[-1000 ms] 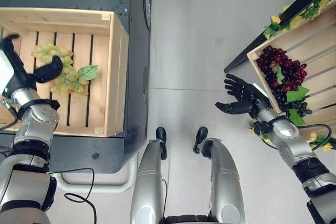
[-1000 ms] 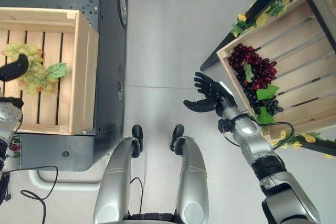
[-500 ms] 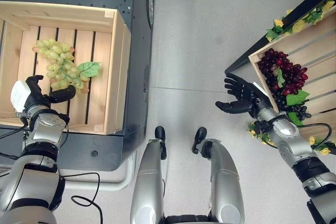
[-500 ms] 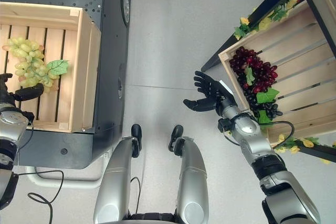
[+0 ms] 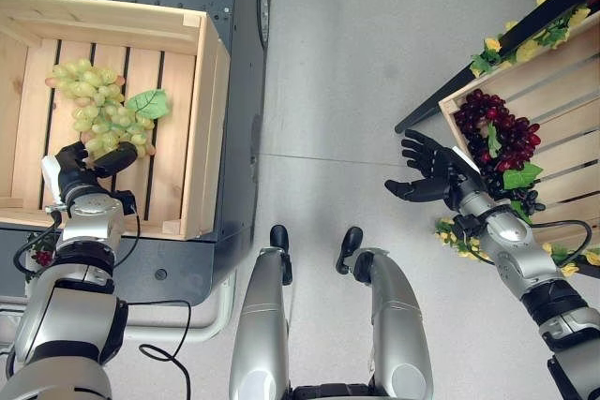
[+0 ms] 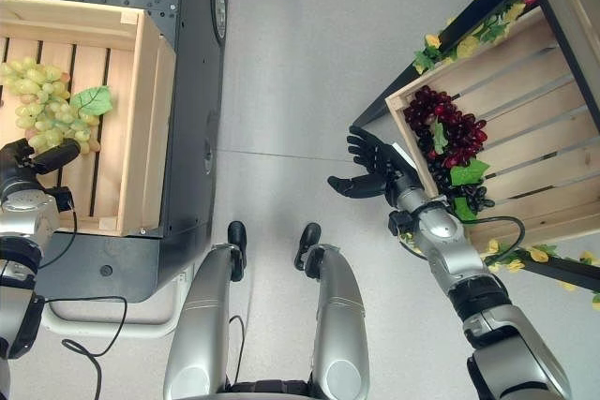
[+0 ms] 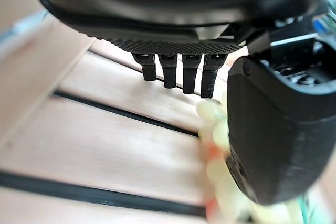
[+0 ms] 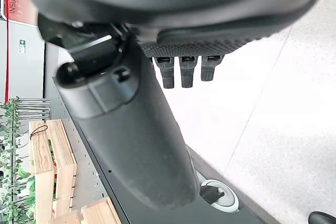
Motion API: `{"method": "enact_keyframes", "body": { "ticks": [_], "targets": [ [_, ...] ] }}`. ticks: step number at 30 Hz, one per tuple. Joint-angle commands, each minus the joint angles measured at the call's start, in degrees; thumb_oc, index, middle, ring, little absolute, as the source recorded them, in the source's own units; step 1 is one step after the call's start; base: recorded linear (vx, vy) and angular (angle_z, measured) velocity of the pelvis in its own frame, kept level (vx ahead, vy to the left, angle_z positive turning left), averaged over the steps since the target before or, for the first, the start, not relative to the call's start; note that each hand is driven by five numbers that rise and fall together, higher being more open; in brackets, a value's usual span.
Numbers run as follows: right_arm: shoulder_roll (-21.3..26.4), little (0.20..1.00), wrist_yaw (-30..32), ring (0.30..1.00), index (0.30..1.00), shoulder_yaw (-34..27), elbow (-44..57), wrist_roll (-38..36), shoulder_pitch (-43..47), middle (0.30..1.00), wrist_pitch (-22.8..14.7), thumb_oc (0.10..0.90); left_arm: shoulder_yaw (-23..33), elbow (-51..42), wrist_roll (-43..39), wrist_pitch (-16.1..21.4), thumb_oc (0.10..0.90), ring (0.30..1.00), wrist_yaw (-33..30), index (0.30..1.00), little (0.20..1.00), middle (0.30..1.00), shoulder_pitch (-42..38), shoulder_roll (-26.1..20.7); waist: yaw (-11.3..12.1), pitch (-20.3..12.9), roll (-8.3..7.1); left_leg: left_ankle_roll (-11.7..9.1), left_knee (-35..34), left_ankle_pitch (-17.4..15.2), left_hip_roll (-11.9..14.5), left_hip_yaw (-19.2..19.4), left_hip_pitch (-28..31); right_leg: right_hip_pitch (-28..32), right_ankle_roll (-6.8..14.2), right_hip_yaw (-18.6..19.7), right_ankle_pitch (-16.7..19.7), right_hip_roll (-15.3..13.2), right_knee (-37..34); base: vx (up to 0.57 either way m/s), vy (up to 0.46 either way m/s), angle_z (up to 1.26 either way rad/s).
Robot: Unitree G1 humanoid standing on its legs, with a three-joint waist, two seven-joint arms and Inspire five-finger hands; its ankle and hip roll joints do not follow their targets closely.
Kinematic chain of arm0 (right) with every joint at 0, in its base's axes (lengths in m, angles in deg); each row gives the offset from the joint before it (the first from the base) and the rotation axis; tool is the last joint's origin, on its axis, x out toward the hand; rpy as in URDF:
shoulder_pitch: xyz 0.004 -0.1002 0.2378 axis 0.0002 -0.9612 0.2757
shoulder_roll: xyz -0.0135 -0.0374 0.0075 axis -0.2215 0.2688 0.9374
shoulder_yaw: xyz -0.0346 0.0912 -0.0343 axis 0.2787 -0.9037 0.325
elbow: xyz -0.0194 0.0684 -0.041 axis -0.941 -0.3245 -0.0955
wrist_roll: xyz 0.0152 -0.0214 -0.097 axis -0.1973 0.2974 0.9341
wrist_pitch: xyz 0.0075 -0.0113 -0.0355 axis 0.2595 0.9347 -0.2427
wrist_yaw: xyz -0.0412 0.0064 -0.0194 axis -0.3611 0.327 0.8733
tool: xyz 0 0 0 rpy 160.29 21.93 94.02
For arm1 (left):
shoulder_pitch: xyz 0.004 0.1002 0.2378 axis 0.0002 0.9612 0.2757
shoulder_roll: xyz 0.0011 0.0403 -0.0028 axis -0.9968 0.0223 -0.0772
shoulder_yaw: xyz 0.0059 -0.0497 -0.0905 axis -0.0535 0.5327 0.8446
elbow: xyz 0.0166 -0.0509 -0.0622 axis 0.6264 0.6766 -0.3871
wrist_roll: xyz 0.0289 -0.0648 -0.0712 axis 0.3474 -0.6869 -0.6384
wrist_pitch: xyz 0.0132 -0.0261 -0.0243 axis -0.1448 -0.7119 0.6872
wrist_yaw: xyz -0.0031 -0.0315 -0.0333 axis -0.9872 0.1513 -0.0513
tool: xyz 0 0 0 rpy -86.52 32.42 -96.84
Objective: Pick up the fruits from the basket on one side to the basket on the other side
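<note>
A bunch of green grapes (image 5: 94, 110) with a green leaf lies on the slatted floor of the left wooden crate (image 5: 211, 91). My left hand (image 5: 80, 164) is inside that crate near its front wall, open, and its thumb reaches toward the bunch's near end. Past its straight fingers (image 7: 178, 74), the left wrist view shows the green grapes (image 7: 215, 129) beside the thumb. A bunch of dark red grapes (image 5: 497, 133) lies in the right wooden crate (image 5: 562, 72). My right hand (image 5: 427, 170) hangs open and empty over the floor just left of that crate.
The left crate sits on a dark metal cabinet (image 5: 239, 7) with a round dial. The right crate rests on a black frame (image 5: 441, 100) trimmed with yellow flowers and leaves. Grey floor (image 5: 356, 63) lies between the two.
My left hand has come down to the near end of the green grapes, the bunch still lying there. The right hand has stayed put. The view has shifted slightly.
</note>
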Motion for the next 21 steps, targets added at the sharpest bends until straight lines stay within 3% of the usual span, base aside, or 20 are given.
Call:
{"method": "enact_keyframes", "body": {
  "ticks": [1, 5, 9, 17, 21],
  "targets": [
    [-0.8, 0.900, 1.6, 0.900, 0.900, -1.8, 4.2, -1.2, 1.1, 0.900, -4.6, 0.800, 0.8, -2.6, -5.8, 4.1, 0.800, 0.900, 4.3, 0.900, 0.900, 0.900, -2.6, 1.0, -0.3, -0.8, -1.74, 2.2, -5.9, -1.6, -1.6, 5.6, 5.6, 4.1, 1.7, 2.0, 1.8, 1.7, -3.0, 0.00, 0.000, 0.00],
    [-0.6, 0.900, 1.4, 0.900, 0.900, -1.8, 4.3, -1.1, 1.5, 0.900, -3.8, 0.800, -0.4, -3.0, -2.0, 3.6, 0.800, 0.900, 4.2, 0.900, 0.900, 0.900, -3.5, 1.0, -0.5, -0.8, -1.54, 2.2, -6.4, -1.4, -1.7, 5.7, 5.8, 4.1, 1.7, 2.3, 1.9, 1.8, -3.2, 0.00, 0.000, 0.00],
    [-0.7, 0.900, 2.0, 0.900, 0.900, -1.1, 4.2, -1.1, 2.2, 0.900, -3.6, 0.800, -2.4, -3.6, 4.1, 6.1, 0.800, 0.900, 2.2, 0.900, 0.900, 0.900, -5.2, 0.6, -0.6, -0.8, -1.45, 2.2, -6.3, -1.5, -1.7, 5.8, 5.4, 3.6, 1.7, 2.4, 2.0, 1.8, -3.1, 0.00, 0.000, 0.00],
    [-0.6, 0.900, 2.0, 0.900, 0.900, -1.1, 3.8, -1.6, 1.3, 0.900, -4.6, 0.800, -3.0, -4.6, 6.9, 8.2, 0.800, 0.900, -1.1, 0.900, 0.900, 0.900, -5.6, -0.2, -0.4, -0.8, -1.51, 2.2, -6.4, -1.6, -2.0, 5.7, 5.4, 3.6, 1.9, 2.4, 2.3, 1.9, -3.4, 0.00, 0.000, 0.00],
    [-1.0, 0.900, 2.2, 0.900, 0.900, -1.0, 4.0, -1.5, 0.7, 0.900, -5.0, 0.800, -2.7, -5.3, 17.1, 13.6, 0.800, 0.900, -12.1, 0.900, 0.900, 0.900, -5.7, -1.0, -0.4, -0.8, -1.46, 2.2, -6.5, -1.7, -2.0, 5.7, 5.6, 3.7, 1.8, 2.3, 2.2, 1.8, -3.4, 0.00, 0.000, 0.00]
  ]
}}
